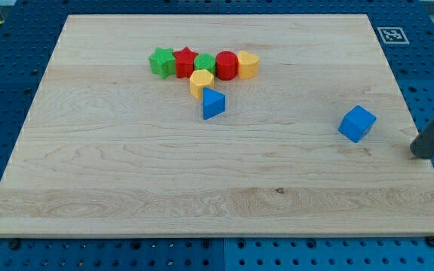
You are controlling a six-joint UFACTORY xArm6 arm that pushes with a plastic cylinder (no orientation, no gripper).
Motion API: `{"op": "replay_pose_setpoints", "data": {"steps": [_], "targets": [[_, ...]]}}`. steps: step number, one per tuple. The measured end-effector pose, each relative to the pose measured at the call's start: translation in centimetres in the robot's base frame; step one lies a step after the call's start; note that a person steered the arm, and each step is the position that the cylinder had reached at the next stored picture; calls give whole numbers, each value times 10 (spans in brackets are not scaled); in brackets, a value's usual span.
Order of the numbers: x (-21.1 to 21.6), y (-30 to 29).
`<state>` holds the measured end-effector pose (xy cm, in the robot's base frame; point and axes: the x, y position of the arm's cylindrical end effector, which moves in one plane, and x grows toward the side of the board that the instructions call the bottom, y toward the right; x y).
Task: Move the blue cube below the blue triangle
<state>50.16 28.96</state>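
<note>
While the dark rod enters from the view's right edge, its lower end, my tip (419, 153), is seen resting on the bench (126, 188) near that edge. No jaws are carried by this tool, so nothing is gripped; the tip touches no block.

Just to the view's left of the tip and slightly higher, the blue cube (356, 123) is found, apart from it by a clear gap. It is a plain light-blue block, seen corner-on, with one corner turned toward the view's bottom; no long axis can be made out.

Well apart from the tip, far to the view's left and somewhat higher, the blue triangle (212, 103) is seen, its point directed to the view's right. Just above it sits a yellow block (200, 81), and beyond that a row is formed by a green star (161, 62), a red star (184, 62), a green block (206, 63), a red cylinder (226, 65) and a yellow block (248, 65).
</note>
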Motion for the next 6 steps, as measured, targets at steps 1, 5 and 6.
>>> {"op": "replay_pose_setpoints", "data": {"steps": [1,5,6], "targets": [[-27,-24],[-33,-152],[-46,-168]]}}
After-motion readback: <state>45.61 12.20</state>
